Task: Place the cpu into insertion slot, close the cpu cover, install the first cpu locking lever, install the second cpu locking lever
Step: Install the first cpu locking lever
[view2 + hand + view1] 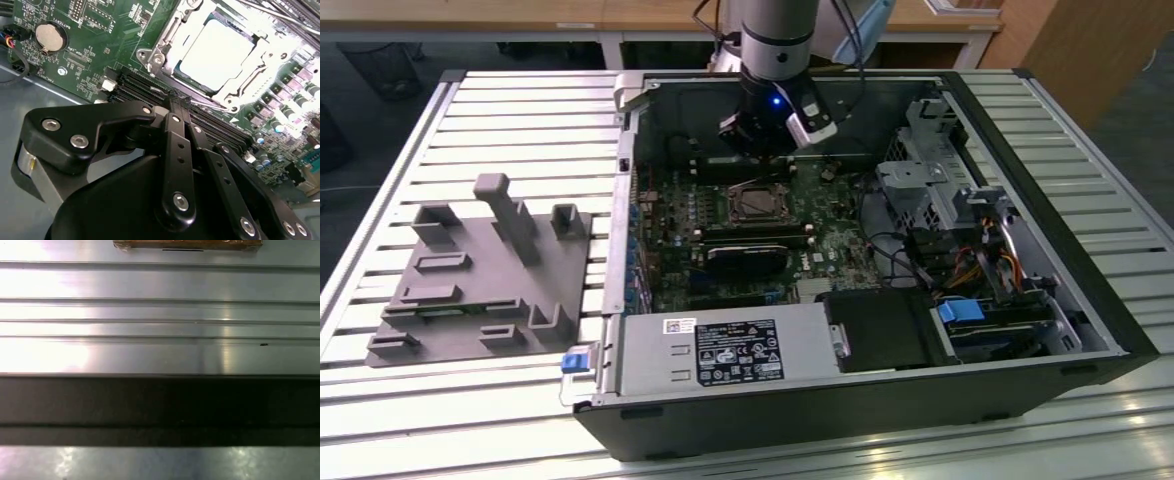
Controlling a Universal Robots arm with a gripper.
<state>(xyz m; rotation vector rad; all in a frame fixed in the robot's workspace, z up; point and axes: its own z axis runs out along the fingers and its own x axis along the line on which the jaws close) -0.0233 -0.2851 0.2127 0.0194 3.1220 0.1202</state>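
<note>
In the second wrist view the cpu lies flat in the insertion slot, its pale silver top facing up. The cpu cover lies down over it as a silvery frame around its edges. A thin metal rod runs along the socket's far side; I cannot tell whether it is latched. My gripper is shut with nothing between its fingers, hovering over the black memory slots just beside the socket. In the exterior view the gripper hangs inside the open computer case, just behind the insertion slot.
A black fan-cooled card sits in front of the socket, a power supply at the case's near edge, and drive cages and cables on the exterior view's right. A grey fixture stands on the slatted table. A coin battery sits on the board.
</note>
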